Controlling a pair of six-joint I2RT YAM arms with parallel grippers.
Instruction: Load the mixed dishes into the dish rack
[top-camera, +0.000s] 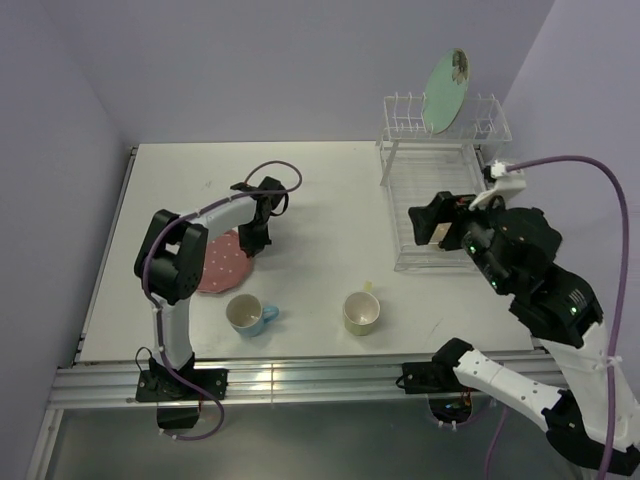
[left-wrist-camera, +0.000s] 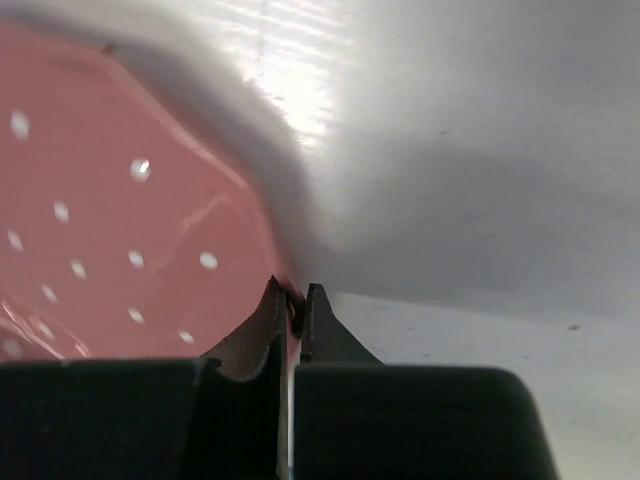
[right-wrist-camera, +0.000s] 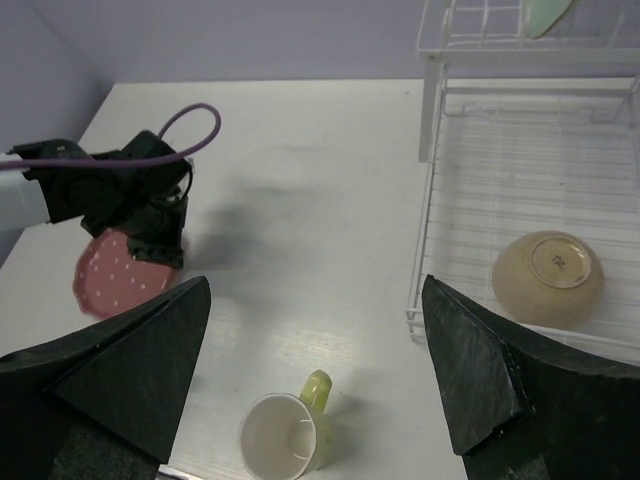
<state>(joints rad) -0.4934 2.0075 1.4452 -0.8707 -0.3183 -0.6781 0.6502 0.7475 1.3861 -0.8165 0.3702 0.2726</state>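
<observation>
The black left gripper (left-wrist-camera: 291, 305) pinches the rim of the round pink white-dotted plate (left-wrist-camera: 110, 220) near the white table's (left-wrist-camera: 480, 150) left edge, probably for lifting it; the right gripper (right-wrist-camera: 315, 290) stands wide, empty.

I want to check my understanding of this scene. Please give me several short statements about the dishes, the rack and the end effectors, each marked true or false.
1. The left end effector is shut on the rim of the pink dotted plate. True.
2. The green plate lies in the lower basket. False: it stands upright in the dish rack's upper holder.
3. The cream bowl sits upside down in the lower basket. True.
4. The right end effector holds the yellow-green mug. False: it is open and empty; the mug stands on the table.
</observation>
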